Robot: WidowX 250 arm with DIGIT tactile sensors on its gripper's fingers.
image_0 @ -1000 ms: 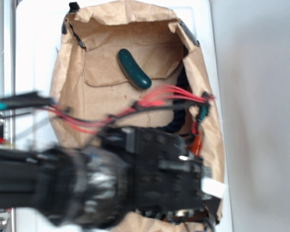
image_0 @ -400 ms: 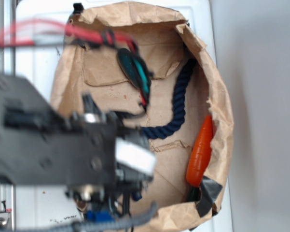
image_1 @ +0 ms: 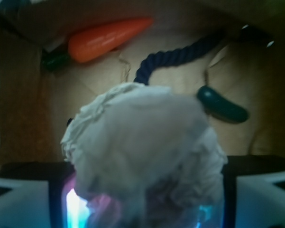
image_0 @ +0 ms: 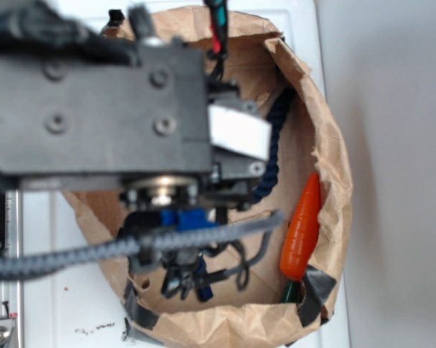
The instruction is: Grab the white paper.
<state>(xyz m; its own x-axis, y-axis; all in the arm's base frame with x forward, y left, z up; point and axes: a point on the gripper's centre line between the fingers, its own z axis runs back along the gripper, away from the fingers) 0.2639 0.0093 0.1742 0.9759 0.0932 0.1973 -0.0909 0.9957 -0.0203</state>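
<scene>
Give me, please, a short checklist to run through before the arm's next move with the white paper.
1. White paper between the fingers: ok, the wrist view shows it filling the gripper.
2. Grip firm: cannot tell, the fingers' contact is hidden behind the paper.
3. Paper clear of the bag floor: ok; it looks lifted above the floor in the wrist view.
4. Other items left in the brown paper bag: ok; carrot, blue rope and green pickle lie on its floor.
5. Way up clear: cannot tell, the arm blocks the exterior view.
</scene>
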